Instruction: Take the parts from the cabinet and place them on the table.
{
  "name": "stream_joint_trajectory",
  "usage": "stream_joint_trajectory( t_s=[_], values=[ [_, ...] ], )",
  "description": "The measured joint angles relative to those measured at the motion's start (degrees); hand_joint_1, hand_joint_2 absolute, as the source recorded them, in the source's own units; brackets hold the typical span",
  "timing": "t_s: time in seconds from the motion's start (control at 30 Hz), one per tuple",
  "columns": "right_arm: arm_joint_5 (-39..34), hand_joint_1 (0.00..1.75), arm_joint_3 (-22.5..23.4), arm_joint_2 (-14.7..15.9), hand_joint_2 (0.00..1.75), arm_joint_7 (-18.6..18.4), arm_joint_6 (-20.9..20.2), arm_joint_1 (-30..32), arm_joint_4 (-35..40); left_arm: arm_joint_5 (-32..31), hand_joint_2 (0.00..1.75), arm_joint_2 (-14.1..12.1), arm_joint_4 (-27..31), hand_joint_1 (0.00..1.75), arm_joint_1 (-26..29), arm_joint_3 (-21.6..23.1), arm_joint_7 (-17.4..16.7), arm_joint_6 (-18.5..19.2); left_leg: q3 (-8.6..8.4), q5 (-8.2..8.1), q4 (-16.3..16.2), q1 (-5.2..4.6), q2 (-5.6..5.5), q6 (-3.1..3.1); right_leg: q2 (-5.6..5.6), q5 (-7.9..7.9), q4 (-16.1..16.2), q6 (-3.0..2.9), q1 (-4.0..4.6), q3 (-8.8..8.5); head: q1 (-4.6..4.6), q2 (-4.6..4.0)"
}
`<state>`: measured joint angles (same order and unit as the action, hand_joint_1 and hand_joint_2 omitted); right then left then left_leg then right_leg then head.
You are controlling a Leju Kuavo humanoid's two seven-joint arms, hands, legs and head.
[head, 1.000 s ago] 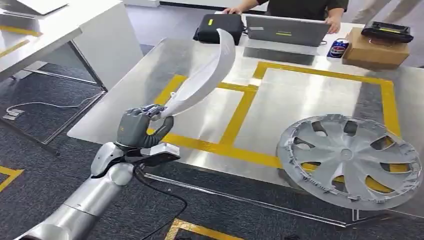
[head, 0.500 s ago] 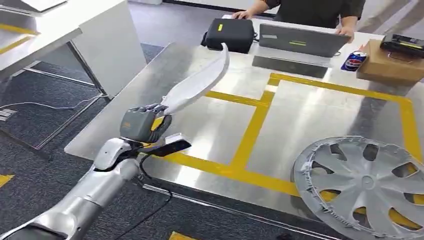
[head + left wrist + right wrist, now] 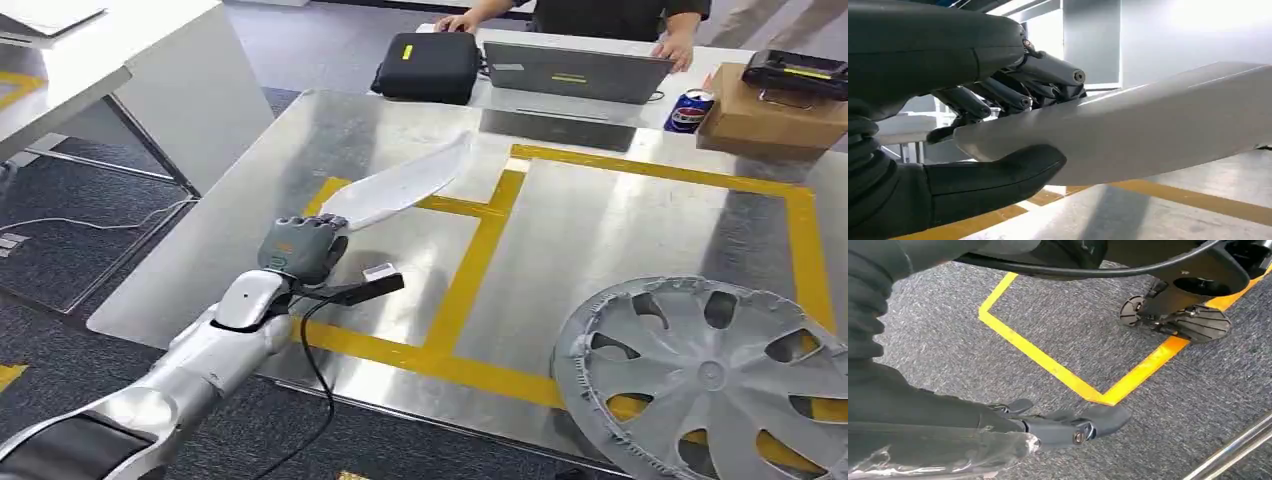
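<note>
– Parts for the steel table (image 3: 620,230), largest first: the grey wheel cover (image 3: 712,375) already lies flat on it at the right, over the yellow tape (image 3: 480,250). What about the long one?

– The white curved trim panel (image 3: 405,187) is over the table's left half, reaching away from the robot toward the tape. The left hand (image 3: 300,248) holds it by its near end only. I'd judge it light, thin moulded plastic, stiff enough to keep its bow but likely to wag at the far tip, and its gloss looks slippery. A hold nearer the middle would steady it. From the end, it should go down slowly and tip first.

– Is it touching the table?

– From the head view I cannot tell. The left wrist view helps, since bare table and tape show beneath the panel near the hand, so that end is up. That view also shows the hold, which the head view hides: the thumb (image 3: 998,170) lies under the panel's edge and the fingers (image 3: 1048,70) curl over its top.

– And the right hand (image 3: 998,422)?

– Its wrist view finds it hanging low over grey carpet with its fingers stretched forward. Something clear and glossy (image 3: 938,452) sits against it, but I cannot tell whether it is held.
</note>
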<state>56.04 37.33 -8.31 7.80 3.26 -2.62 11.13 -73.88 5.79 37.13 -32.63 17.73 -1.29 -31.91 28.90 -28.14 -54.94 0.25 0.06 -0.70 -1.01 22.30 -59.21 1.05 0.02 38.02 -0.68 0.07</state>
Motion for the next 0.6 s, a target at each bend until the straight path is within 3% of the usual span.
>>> stream_joint_trajectory(
  t_s=[0.1,0.23,0.6],
  values=[
    [0.02,0.0,0.0,0.0,0.0,0.0,-0.02,0.05,0.0,0.7,1.75,0.0,-0.85,0.0,-0.19,0.02,0.92,-0.2,-0.04,0.01,0.08,0.07,-0.01,-0.93,0.03,0.01,-0.03,-0.1,0.02,-0.1,0.05,0.0],
    [0.04,0.0,0.02,0.0,0.0,0.09,-0.04,0.07,0.0,1.86,1.75,-0.09,-1.18,0.0,-0.06,0.02,2.58,-1.05,-0.15,0.07,0.1,0.06,-0.01,-1.29,0.08,-0.16,0.05,-0.19,-0.03,-0.37,0.02,0.0],
    [0.04,0.0,0.02,0.0,0.0,0.09,-0.07,0.15,0.0,1.86,1.75,-0.46,-1.18,0.0,0.1,0.02,2.88,-1.09,-0.25,0.22,0.09,-0.04,-0.02,-1.17,0.11,-0.57,0.53,0.05,-0.12,-0.62,0.02,0.0]
  ],
)
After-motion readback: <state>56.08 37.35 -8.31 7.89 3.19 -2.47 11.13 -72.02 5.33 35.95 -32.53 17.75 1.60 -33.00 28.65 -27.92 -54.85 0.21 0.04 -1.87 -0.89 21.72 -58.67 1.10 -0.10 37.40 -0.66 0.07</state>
